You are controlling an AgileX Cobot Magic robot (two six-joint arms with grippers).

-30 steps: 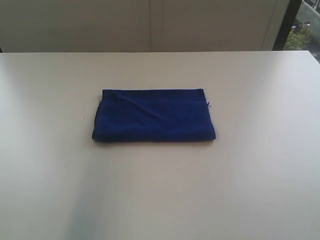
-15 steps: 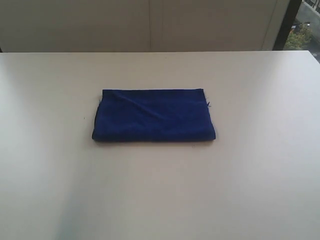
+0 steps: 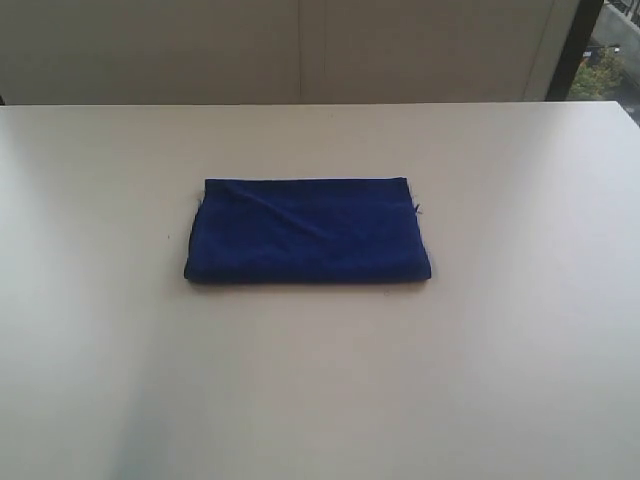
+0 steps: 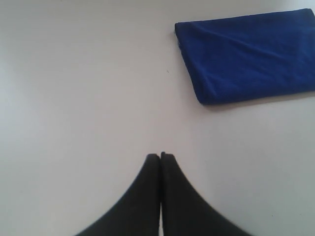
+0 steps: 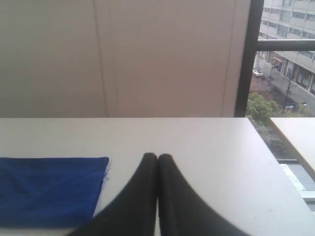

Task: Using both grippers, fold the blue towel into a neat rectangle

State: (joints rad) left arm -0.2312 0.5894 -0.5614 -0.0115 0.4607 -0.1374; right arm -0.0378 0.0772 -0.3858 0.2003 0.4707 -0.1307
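The blue towel point(image 3: 308, 230) lies folded into a flat rectangle in the middle of the white table point(image 3: 520, 330). Neither arm shows in the exterior view. In the left wrist view my left gripper point(image 4: 160, 156) is shut with nothing in it, above bare table and well away from the blue towel point(image 4: 248, 56). In the right wrist view my right gripper point(image 5: 158, 157) is also shut and empty, with the blue towel point(image 5: 49, 189) off to one side, not touching it.
A pale wall point(image 3: 300, 50) stands behind the table's far edge. A window with a dark frame point(image 5: 243, 59) is at the far right, and a second table's corner point(image 5: 295, 137) shows beside it.
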